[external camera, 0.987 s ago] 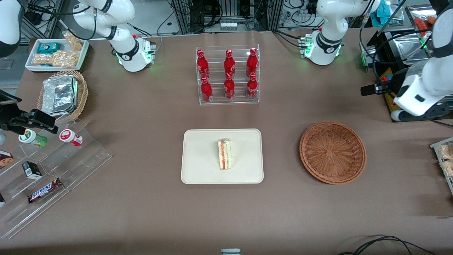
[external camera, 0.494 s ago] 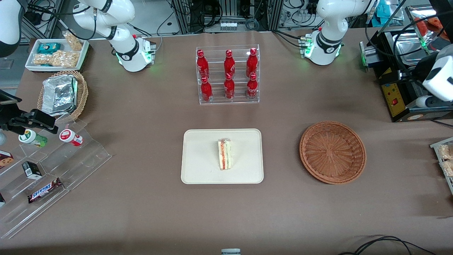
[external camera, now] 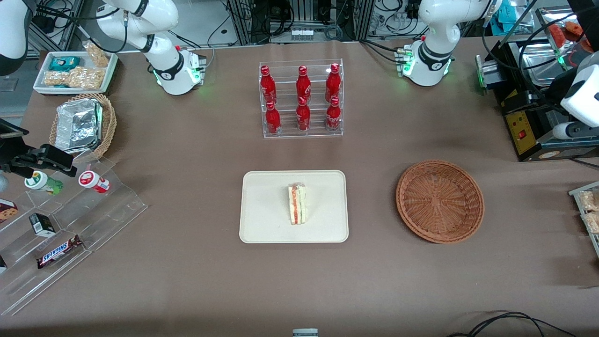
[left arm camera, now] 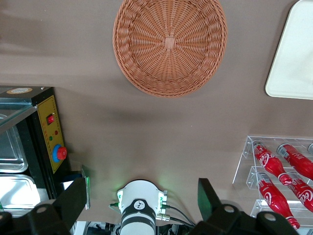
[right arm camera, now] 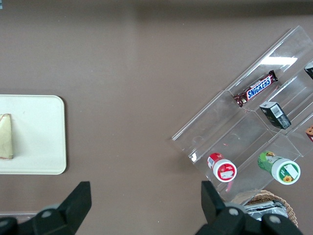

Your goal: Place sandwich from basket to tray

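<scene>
Cream-coloured tray [external camera: 262, 206] is occupied by the sandwich [external camera: 297, 204]; the woven basket [external camera: 440, 201] is seen beside it. The hand [left arm camera: 139, 205] is held spread, high above the surface [external camera: 187, 271].

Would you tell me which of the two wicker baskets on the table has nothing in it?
The reddish-brown round basket beside the tray holding the sandwich. The tan basket holds foil containers. The open gripper hovers high above the table.
</scene>
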Available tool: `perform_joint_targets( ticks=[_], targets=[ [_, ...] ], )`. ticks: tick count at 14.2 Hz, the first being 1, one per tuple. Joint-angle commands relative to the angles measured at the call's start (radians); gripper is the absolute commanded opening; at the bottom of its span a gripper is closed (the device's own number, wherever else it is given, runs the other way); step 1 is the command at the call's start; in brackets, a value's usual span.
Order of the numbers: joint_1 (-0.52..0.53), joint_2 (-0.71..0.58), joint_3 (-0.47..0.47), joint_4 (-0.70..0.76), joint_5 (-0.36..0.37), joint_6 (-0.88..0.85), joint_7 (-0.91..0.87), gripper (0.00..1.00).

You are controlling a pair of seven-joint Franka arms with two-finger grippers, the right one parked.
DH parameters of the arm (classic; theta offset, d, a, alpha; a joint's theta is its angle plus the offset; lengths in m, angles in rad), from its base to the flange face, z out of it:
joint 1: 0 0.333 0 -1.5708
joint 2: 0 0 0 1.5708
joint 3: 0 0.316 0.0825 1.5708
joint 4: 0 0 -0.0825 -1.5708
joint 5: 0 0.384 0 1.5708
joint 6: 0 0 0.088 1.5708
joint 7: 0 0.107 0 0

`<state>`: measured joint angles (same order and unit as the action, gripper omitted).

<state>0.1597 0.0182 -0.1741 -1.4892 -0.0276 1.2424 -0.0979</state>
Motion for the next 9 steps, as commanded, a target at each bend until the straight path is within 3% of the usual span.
perform_joint_targets(
  ticks=[1, 9],
  targets=[
    [0.000, -0.034, 0.004, -0.025, 0.021, 0.014, 0.003, 1.00],
    [0.001, -0.037, 0.004, -0.060, 0.045, 0.141, 0.000, 1.00]
  ],
)
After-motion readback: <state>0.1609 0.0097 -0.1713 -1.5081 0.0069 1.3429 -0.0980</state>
